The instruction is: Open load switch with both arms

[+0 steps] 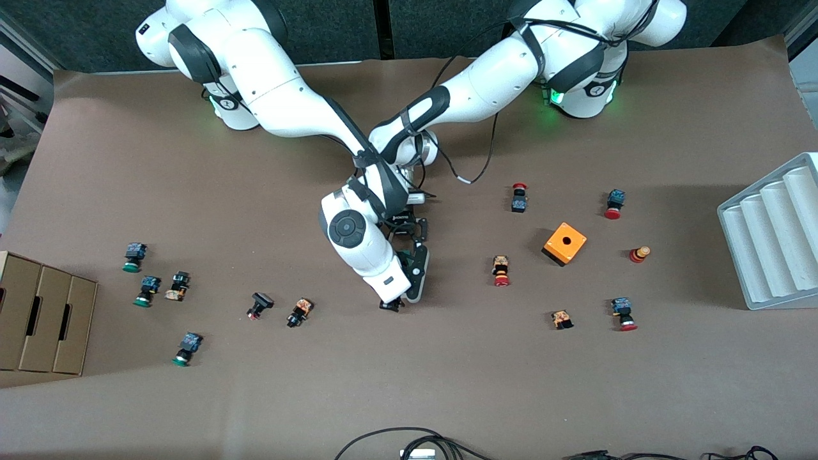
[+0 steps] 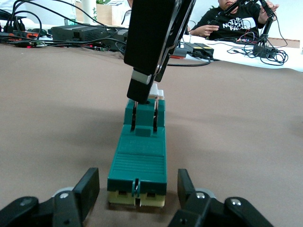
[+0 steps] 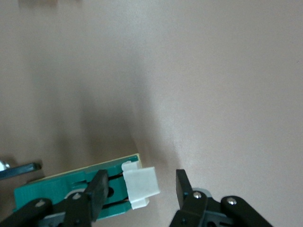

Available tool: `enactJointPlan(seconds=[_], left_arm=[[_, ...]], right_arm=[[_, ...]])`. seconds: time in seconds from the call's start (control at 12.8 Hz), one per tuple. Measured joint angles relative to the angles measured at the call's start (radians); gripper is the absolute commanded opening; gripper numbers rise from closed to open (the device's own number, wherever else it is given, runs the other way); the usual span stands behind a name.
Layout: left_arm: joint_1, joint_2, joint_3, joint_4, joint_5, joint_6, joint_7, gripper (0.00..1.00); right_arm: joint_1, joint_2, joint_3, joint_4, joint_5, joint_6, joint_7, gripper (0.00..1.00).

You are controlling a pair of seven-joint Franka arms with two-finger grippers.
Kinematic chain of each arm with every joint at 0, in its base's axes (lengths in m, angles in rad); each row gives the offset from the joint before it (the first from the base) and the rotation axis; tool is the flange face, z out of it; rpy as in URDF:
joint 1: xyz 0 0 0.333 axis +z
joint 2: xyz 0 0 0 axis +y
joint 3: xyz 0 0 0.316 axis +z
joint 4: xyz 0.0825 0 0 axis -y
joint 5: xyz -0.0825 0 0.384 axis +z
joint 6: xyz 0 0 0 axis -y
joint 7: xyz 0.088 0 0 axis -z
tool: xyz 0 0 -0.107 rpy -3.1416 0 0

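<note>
Left gripper [image 2: 137,189] open around one end of the green load switch [image 2: 140,156], lying flat mid-table. Right gripper [image 3: 138,189] fingers apart, straddling its white sliding piece [image 3: 140,187] without gripping.

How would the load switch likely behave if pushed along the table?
The load switch looks like rigid plastic, so probably stiff. Lying long and flat on the table, it should slide, not roll. Its white sliding piece may shift separately.
</note>
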Motion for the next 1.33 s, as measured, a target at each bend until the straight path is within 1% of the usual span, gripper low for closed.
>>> enactJointPlan(seconds=[0.78, 1.33], left_arm=[[0.000, 0.000, 0.000, 0.000, 0.001, 0.000, 0.000, 0.75], [0.000, 0.000, 0.000, -0.001, 0.001, -0.001, 0.000, 0.75]], right_arm=[[0.001, -0.001, 0.004, -0.006, 0.000, -0.004, 0.006, 0.61], [0.002, -0.007, 0.004, -0.006, 0.000, -0.036, 0.006, 0.61]])
